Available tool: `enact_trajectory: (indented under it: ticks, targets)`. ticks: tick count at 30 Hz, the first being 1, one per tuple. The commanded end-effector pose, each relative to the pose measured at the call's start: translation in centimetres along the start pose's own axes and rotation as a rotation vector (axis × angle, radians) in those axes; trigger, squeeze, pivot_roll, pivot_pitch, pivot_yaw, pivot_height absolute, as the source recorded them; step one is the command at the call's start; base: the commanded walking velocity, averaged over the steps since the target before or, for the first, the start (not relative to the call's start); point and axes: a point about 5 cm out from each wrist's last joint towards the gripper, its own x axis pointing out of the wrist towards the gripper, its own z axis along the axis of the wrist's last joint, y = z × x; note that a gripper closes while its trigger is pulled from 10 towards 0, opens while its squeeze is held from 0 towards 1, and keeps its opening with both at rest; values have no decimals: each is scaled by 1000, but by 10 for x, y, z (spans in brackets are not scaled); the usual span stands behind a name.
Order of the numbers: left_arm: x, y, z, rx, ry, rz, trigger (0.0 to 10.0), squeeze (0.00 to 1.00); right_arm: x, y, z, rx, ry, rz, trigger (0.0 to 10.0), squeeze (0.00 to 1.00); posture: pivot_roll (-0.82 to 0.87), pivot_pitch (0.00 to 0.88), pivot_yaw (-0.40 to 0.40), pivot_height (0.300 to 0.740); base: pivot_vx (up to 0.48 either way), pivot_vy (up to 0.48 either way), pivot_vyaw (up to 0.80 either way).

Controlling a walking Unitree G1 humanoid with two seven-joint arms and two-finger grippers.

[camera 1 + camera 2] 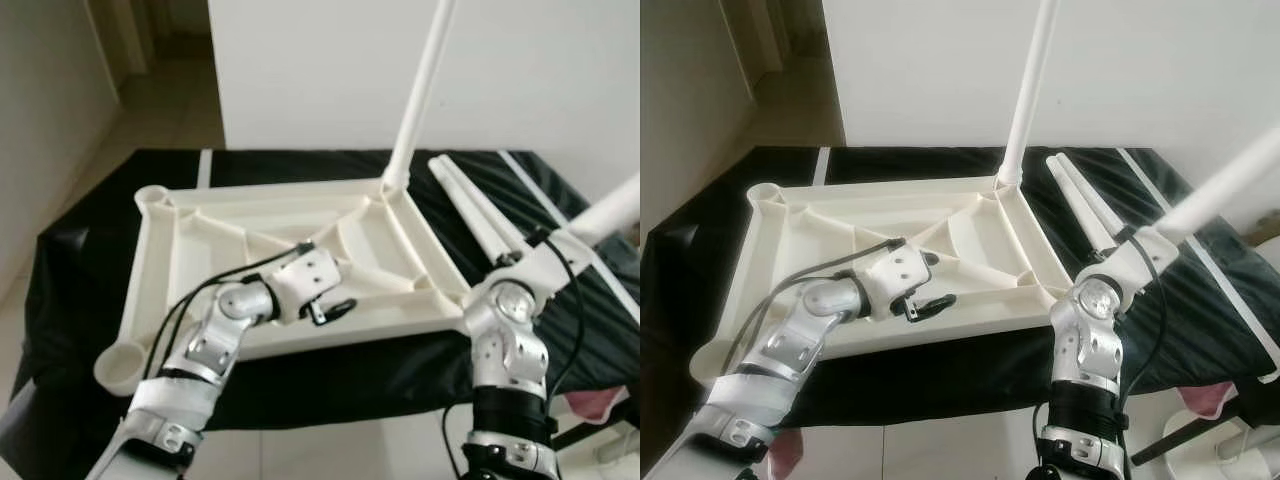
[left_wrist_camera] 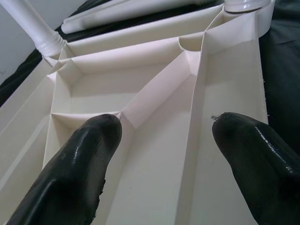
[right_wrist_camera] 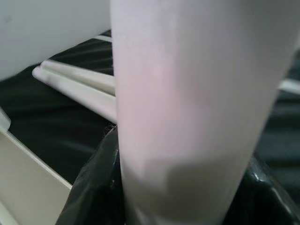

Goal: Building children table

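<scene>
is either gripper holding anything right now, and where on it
The right gripper is shut on a white table leg, near its lower end. The left gripper is open over the upturned tabletop, holding nothing.

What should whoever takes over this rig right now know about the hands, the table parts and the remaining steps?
Left hand: open, resting over the ribbed underside of the upside-down cream plastic tabletop on the black cloth-covered surface.
Right hand: shut on a white plastic tube leg, held tilted at the tabletop's near right corner.
Done: one white leg stands upright in the far right corner socket.
Left: seat the held leg; two more white legs lie on the cloth to the right; the near left socket and far left socket are empty.
</scene>
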Motion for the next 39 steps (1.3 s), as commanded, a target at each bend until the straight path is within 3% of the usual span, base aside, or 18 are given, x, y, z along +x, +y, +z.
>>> enact_trajectory:
  ticks: [1, 3, 8, 13, 16, 20, 22, 27, 35, 39]
  targets:
    - [-1, 3, -1, -4, 8, 92, 10000, 0, 0, -4, -28, -105, 116, 9, 10000, 0, 28, 0, -19, 740, 0, 0, 0]
    - [-1, 4, -1, -6, 7, 94, 10000, 0, 2, -3, -24, -233, 54, 37, 10000, 0, 28, 0, -21, 740, 0, 0, 0]
    - [-1, 5, -1, -5, 9, 98, 10000, 0, 2, -4, -24, -367, -23, 95, 10000, 0, 28, 0, -23, 740, 0, 0, 0]
    - [-1, 6, -1, -4, 8, 103, 10000, 0, -4, -13, -37, -386, -30, 166, 10000, 0, 29, 0, -23, 740, 0, 0, 0]
    - [-2, 7, -1, -3, 10, 106, 10000, 0, -10, -24, -43, -405, -99, 213, 10000, 0, 29, 0, -22, 740, 0, 0, 0]
    - [-3, 7, -1, -2, 10, 107, 10000, 0, -18, -36, -49, -376, -178, 262, 10000, 0, 27, 0, -18, 740, 0, 0, 0]
    - [-2, 7, -1, -1, 10, 106, 10000, 0, -26, -44, -52, -285, -230, 291, 10000, 0, 24, 0, -13, 740, 0, 0, 0]
    - [-2, 8, 0, 3, 8, 101, 10000, 0, -29, -55, -54, -218, -260, 283, 10000, 0, 20, 0, -2, 740, 0, 0, 0]
    - [-1, 8, 0, 5, 7, 93, 10000, 0, -24, -73, -72, -84, -126, 247, 10000, 0, 14, 0, 8, 740, 0, 0, 0]
    - [0, 7, 1, 8, 6, 85, 10000, 0, -15, -70, -77, -45, -38, 238, 10000, 0, 11, 0, 14, 740, 0, 0, 0]
